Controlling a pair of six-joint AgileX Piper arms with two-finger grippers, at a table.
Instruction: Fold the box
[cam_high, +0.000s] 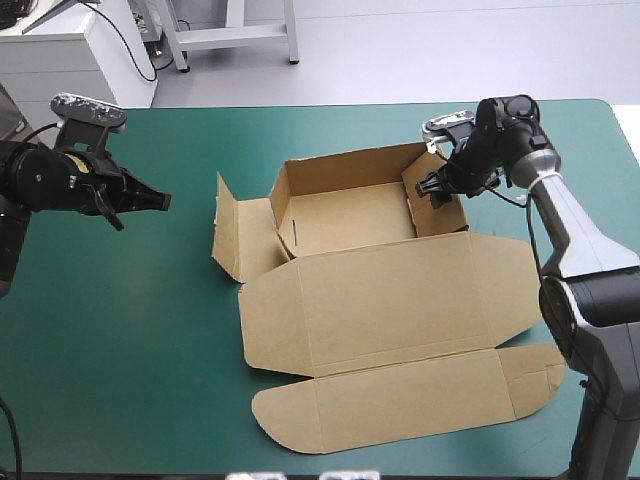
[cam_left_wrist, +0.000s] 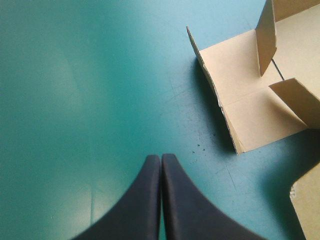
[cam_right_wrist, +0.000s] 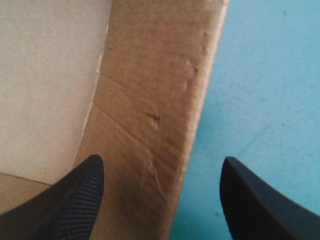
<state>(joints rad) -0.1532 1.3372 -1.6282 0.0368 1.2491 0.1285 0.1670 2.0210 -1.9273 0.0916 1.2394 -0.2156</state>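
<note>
My right gripper (cam_right_wrist: 160, 167) is spread astride the box (cam_right_wrist: 150, 100) wall; left gripper (cam_left_wrist: 161, 159) pressed together, clear. Risk: closing askew may buckle that wall.

The brown cut-board box (cam_high: 390, 290) I am folding lies mid-scene, slightly to the right. Its far half forms a tray with the far and right walls upright. The left wall splays outward with one flap standing. The lid and its rounded tuck flap lie flat on the near side.
</note>
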